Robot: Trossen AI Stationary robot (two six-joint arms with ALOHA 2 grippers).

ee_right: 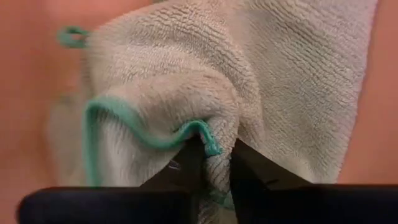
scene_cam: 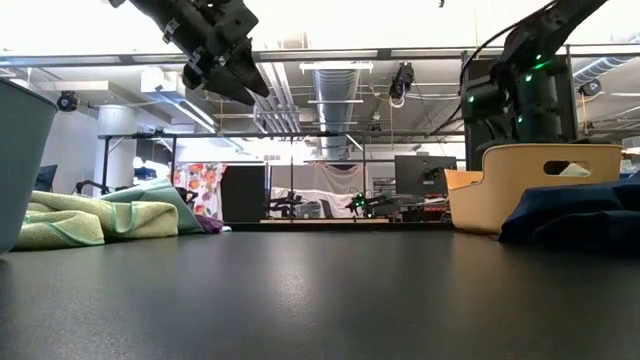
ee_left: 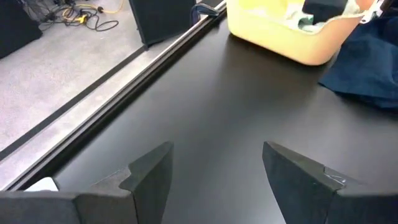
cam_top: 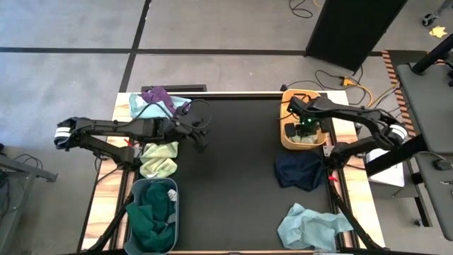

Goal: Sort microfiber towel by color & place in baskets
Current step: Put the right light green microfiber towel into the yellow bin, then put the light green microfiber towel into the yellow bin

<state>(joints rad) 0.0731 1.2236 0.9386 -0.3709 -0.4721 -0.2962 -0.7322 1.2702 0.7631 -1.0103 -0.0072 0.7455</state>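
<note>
Two baskets sit on your table: the yellow-orange basket (cam_top: 289, 134) at the far right side and the grey-blue basket (cam_top: 134, 193) at the near left corner, with a dark green towel (cam_top: 150, 218) piled inside it. Your right gripper (ee_right: 212, 163) is down inside the yellow-orange basket, its fingers nearly together and pinching a fold of a pale towel with a teal edge (ee_right: 249, 81); the narrow gap between the fingers is filled with cloth. Your left gripper (ee_left: 214, 171) hangs above the bare black mat with its fingers spread wide and nothing between them. Beside that arm you can see a light green towel (cam_top: 160, 159) lying just beyond the grey-blue basket, and a purple towel (cam_top: 158, 97) at the far left corner. A navy towel (cam_top: 300, 170) lies right next to the yellow-orange basket on its near side, and a light blue towel (cam_top: 312, 227) rests near the front right edge.
</note>
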